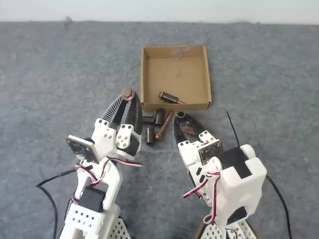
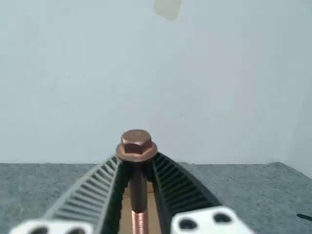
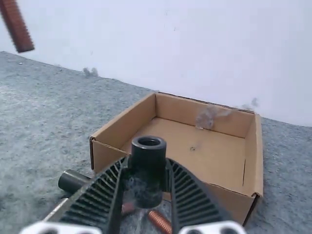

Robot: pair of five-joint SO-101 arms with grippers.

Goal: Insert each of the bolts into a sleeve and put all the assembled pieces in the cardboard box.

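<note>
The left jaws are clamped on one copper bolt (image 2: 136,146), its hex head at their tips, beside the cardboard box (image 1: 205,74). The right jaws grip one black sleeve (image 3: 147,165) before the box. One assembled piece (image 1: 168,97) lies inside. Three loose sleeves (image 1: 150,136) and some loose bolts (image 1: 163,125) lie on the grey counter (image 1: 50,74).

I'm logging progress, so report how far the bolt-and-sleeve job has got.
Done: one assembled piece lies in the cardboard box. In hand: the left hand grips a bolt and the right hand grips a sleeve, but the two are not yet joined. Left: more bolts and loose sleeves lie in front of the box, unassembled.
</note>
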